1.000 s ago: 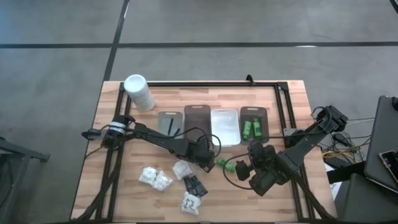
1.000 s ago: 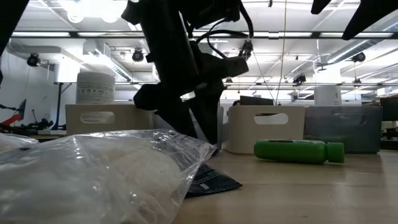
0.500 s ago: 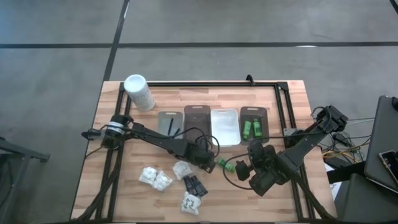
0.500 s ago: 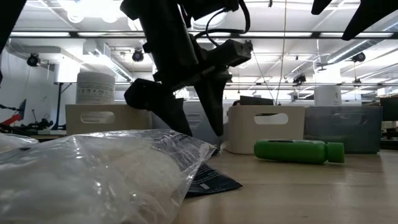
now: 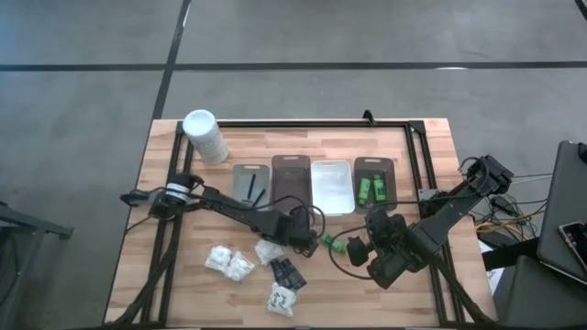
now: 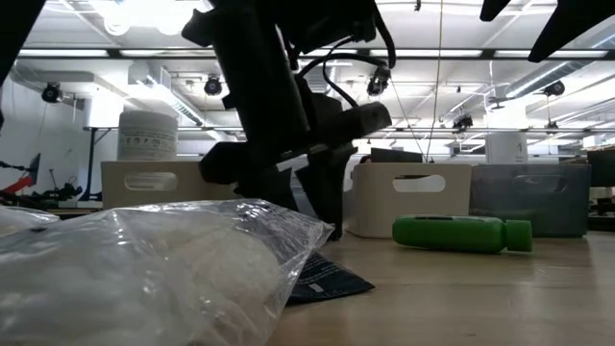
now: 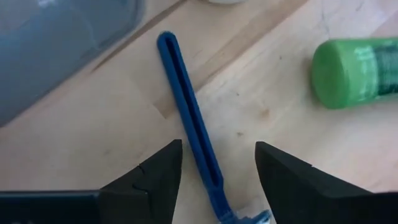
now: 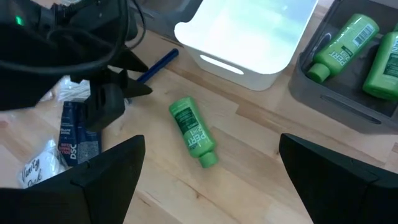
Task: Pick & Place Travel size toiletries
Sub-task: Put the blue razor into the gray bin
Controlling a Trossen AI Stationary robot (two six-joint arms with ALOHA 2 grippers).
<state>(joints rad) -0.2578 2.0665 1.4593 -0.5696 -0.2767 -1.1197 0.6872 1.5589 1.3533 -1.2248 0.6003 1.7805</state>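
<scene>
My left gripper (image 7: pixel 217 171) is open and low over the table, its fingers either side of a thin dark blue razor (image 7: pixel 186 115) that lies flat on the wood; it touches nothing. The high view shows this gripper (image 5: pixel 301 236) just in front of the brown tray. One green bottle (image 8: pixel 193 132) lies on its side between the two grippers. My right gripper (image 8: pixel 211 199) is open and waits above the table near that bottle (image 5: pixel 334 243). White packets (image 5: pixel 229 263) and black sachets (image 5: pixel 287 272) lie near the table's front edge.
Four trays stand in a row: grey (image 5: pixel 249 186) with blue razors in it, brown (image 5: pixel 292 174), white (image 5: pixel 332 186), and dark grey (image 5: pixel 374 167) with two green bottles. A tall white container (image 5: pixel 204 135) stands at the far left. A big packet (image 6: pixel 144 269) fills the low view's front.
My left gripper has turned at the wrist and come down a little over the blue razor, staying open. The razor, the bottle and my right arm have kept still.
</scene>
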